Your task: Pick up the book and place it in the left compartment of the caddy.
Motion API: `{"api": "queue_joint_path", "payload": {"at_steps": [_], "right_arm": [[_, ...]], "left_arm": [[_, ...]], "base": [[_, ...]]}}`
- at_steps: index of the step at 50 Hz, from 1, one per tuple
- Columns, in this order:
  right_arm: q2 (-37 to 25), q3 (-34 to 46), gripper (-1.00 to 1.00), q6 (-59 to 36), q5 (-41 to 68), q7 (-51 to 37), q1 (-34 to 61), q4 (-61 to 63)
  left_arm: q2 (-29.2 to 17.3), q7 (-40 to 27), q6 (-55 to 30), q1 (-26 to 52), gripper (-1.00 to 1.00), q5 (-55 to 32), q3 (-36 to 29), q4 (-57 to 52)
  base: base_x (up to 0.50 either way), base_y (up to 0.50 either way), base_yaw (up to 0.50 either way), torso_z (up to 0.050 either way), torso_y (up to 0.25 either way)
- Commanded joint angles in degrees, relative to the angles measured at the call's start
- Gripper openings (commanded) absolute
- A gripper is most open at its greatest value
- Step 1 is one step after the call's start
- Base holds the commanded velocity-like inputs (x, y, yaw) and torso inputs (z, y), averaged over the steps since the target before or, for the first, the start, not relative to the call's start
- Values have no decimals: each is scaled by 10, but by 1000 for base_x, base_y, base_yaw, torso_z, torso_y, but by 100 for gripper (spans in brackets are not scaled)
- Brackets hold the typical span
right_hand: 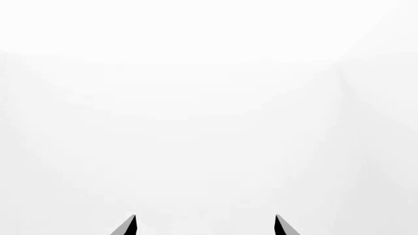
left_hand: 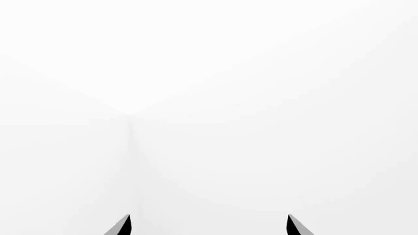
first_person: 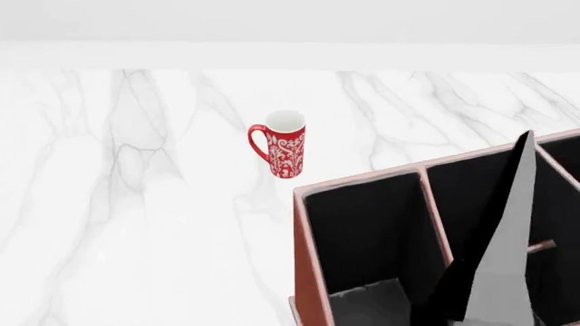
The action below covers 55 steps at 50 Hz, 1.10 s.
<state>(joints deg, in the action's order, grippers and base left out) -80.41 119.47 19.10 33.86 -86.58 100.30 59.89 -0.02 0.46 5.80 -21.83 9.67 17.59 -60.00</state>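
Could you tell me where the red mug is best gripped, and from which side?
Probably the red mug by its rim from above, pads inside and outside the right-hand wall: it stands upright, mouth open, with its handle pointing to the head view's left.

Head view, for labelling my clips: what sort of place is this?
Probably a kitchen or desk-like counter: a white marble-veined countertop against a plain white wall, bearing a red patterned mug and a brown caddy with black-lined sections.

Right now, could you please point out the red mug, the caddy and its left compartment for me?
red mug (first_person: 288, 155): head view, on its patterned side wall.
caddy (first_person: 309, 272): head view, on its reddish-brown left wall.
left compartment (first_person: 367, 234): head view, on its black lining.
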Motion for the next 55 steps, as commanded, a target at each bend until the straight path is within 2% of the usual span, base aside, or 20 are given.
{"api": "queue_joint_path", "payload": {"at_steps": [1,8,13,16,26,31,35,43,55], "right_arm": [[-22,-25,100,-82,180,88,111,-3],[-78,-81,100,-173,310,166,204,1],[-94,-123,100,-223,396,189,256,1],[-94,-155,100,-278,462,177,282,1],[-72,-210,100,-357,569,231,313,-12],[-55,-225,100,-383,567,246,305,-41],[-23,-221,100,-394,534,292,289,-80],[45,-226,100,-420,539,336,281,-193],[115,-221,100,-441,507,393,258,-287]], "left_arm": [[0,-1,2,-3,100,-10,5,0],[0,-5,10,-11,100,-14,8,0],[0,-5,8,-10,100,-10,5,0],[0,-7,13,-15,100,-13,7,0],[0,-6,8,-10,100,-10,3,0],[0,-5,6,-8,100,-11,4,0],[0,-3,1,-3,100,-6,0,0],[0,-1,-6,3,100,-2,-3,0],[0,-4,4,-7,100,-10,4,0]], "base": [[0,0,0,0,0],[0,0,0,0,0],[0,0,0,0,0],[0,0,0,0,0],[0,0,0,0,0],[0,0,0,0,0],[0,0,0,0,0],[0,0,0,0,0],[0,0,0,0,0]]}}
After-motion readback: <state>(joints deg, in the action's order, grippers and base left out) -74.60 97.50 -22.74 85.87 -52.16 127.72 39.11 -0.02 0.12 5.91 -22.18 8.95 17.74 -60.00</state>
